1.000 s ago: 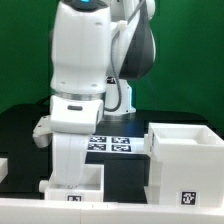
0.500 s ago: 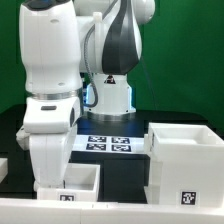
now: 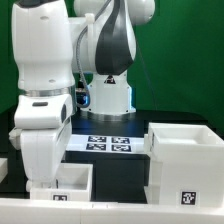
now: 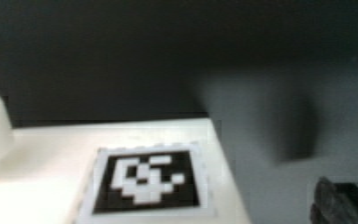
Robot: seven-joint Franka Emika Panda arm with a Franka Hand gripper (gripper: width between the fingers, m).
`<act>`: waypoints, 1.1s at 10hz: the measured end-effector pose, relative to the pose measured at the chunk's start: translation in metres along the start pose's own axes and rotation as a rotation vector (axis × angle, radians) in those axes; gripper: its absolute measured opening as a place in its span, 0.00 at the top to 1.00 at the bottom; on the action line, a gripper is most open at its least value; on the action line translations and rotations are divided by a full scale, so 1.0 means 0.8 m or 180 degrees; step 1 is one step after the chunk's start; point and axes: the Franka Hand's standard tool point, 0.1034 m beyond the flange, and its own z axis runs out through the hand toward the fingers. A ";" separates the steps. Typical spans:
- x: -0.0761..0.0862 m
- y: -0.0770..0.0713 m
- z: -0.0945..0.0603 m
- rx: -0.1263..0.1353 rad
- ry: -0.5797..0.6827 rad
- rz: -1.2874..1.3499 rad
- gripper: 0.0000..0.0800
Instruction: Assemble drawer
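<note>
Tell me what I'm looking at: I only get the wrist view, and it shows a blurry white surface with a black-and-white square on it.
Observer: In the exterior view the gripper hangs over a small shallow tray. The tagged surface you see is probably part of that tray.
Operator: Is anything else nearby?
Observer: Yes, a large open-topped white housing stands on the exterior view's right, apart from the tray.
Operator: And between the two?
Observer: Farther back, the marker board lies flat, roughly between them.
</note>
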 end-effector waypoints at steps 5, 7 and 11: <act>0.002 -0.002 0.003 0.0014 0.0005 0.0026 0.46; 0.002 -0.002 0.003 0.0015 0.0005 0.0026 0.68; 0.012 0.001 -0.003 -0.0047 0.0000 -0.0012 0.95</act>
